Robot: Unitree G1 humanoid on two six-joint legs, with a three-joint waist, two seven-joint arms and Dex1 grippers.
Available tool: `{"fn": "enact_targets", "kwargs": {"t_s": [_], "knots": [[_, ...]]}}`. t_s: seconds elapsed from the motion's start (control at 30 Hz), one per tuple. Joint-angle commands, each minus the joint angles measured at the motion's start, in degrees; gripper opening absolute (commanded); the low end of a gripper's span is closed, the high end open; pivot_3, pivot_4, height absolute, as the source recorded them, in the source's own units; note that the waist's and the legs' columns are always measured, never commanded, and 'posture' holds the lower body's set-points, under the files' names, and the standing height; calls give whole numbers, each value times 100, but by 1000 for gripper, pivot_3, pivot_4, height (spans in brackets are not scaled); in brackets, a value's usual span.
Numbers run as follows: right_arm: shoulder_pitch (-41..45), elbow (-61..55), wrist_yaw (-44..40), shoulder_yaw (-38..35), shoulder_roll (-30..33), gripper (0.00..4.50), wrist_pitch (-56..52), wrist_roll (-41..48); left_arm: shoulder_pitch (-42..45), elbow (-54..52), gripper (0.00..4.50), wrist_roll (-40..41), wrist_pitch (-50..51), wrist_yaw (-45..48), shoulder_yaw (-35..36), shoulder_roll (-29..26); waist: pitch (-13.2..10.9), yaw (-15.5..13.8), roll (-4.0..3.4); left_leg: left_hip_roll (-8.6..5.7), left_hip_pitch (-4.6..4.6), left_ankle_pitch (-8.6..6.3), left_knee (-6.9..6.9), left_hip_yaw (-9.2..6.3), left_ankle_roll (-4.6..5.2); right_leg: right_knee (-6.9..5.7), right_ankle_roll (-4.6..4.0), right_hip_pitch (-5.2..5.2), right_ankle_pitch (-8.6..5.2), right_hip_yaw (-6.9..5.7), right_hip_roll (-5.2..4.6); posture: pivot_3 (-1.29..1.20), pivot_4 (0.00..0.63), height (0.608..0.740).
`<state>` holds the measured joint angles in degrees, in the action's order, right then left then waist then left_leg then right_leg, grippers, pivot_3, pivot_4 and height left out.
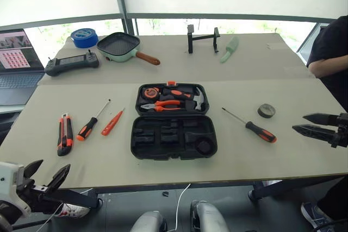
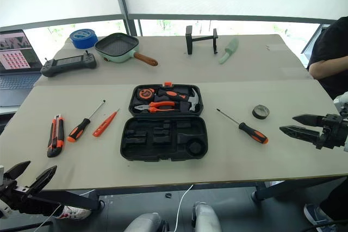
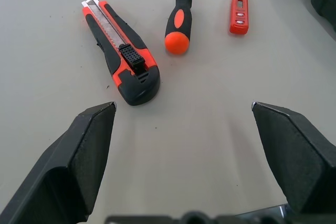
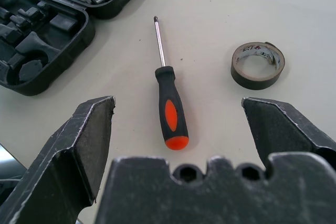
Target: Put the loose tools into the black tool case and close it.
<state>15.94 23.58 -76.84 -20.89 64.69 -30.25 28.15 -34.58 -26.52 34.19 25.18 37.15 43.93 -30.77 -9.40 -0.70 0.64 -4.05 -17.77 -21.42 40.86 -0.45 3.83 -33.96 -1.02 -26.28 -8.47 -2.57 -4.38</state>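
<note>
The black tool case (image 1: 173, 136) lies open mid-table, pliers, hammer and tape measure in its far half, empty recesses in the near half. Left of it lie the orange-black utility knife (image 1: 64, 133), a black-and-orange screwdriver (image 1: 88, 125) and the slim orange voltage tester (image 1: 111, 123). Right of the case lie a second black-and-orange screwdriver (image 1: 254, 127) and the small dark tape roll (image 1: 266, 111). My left gripper (image 1: 48, 174) hovers open at the near left edge, short of the knife (image 3: 122, 61). My right gripper (image 1: 311, 124) is open at the right edge, facing the screwdriver (image 4: 170, 108) and the roll (image 4: 258, 65).
Along the far table sit a green-rimmed pan (image 1: 120, 46), a blue tape roll (image 1: 84, 37), a handheld controller (image 1: 71, 62), a black stand (image 1: 203, 39) and a pale green tool (image 1: 229, 49). A laptop (image 1: 16, 63) is at the left. A person's arm (image 1: 329, 52) shows at the far right.
</note>
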Motion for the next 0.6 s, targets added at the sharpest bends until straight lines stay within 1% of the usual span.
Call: {"fn": "enact_targets", "kwargs": {"t_s": [0.03, 0.13, 0.2, 0.3, 0.33, 0.37, 0.47, 0.6], "knots": [[57, -164, 37, -96, 22, 4500, 66, 26, 12, -176, 4455, -9, 14, -50, 35, -99, 0, 0, 0, 0, 0, 0, 0, 0, 0, 0, 0, 0, 0, 0, 0, 0, 150, 740], [48, -386, 136, -112, -13, 4500, 190, -7, 204, -276, 4455, -11, 246, -229, -83, -225, 0, -8, 0, 0, 0, 0, 0, 0, -1, 0, 0, 0, 0, 0, 0, 0, 150, 740], [169, -707, 210, -123, -54, 4500, 104, 94, 416, -388, 4455, -13, 430, -323, -148, -428, 0, -9, 0, 0, 0, 1, 1, -1, -3, -2, 0, 1, 0, 0, 0, 0, 150, 740], [514, -1407, 407, -96, -170, 4500, -277, 411, 946, -462, 4455, 182, 985, -550, -186, -853, 0, 1, -3, 0, 2, 3, 0, 0, -8, -5, -1, 0, 1, 1, 1, 0, 150, 740], [698, -1772, 493, -48, -240, 4500, -514, 610, 1252, -404, 4455, 257, 1265, -635, -256, -1067, 0, 1, -3, 0, 2, 4, 1, -2, -14, -7, -1, -1, 1, 0, 3, 0, 150, 740], [869, -2167, 576, 28, -321, 4500, -716, 813, 1580, -293, 4455, 340, 1577, -675, -374, -1312, 0, 4, -3, 0, 1, -1, 0, -6, -34, -6, -2, -2, 2, -1, 5, 0, 150, 740], [1108, -3092, 694, 262, -539, 4500, -1086, 1240, 2346, 160, 4455, 180, 2120, -632, -922, -1994, 0, 8, -3, -1, 3, 5, -3, -17, -55, -10, -6, -3, 4, -6, 9, 0, 150, 740], [1124, -4027, 785, 517, -782, 4500, -1239, 1626, 3334, 1042, 4455, -72, 2542, -468, -1821, -2591, 0, 4, -3, -4, 5, 10, -7, -29, -56, -8, -6, -5, 3, -18, 16, 0, 150, 740]]}}
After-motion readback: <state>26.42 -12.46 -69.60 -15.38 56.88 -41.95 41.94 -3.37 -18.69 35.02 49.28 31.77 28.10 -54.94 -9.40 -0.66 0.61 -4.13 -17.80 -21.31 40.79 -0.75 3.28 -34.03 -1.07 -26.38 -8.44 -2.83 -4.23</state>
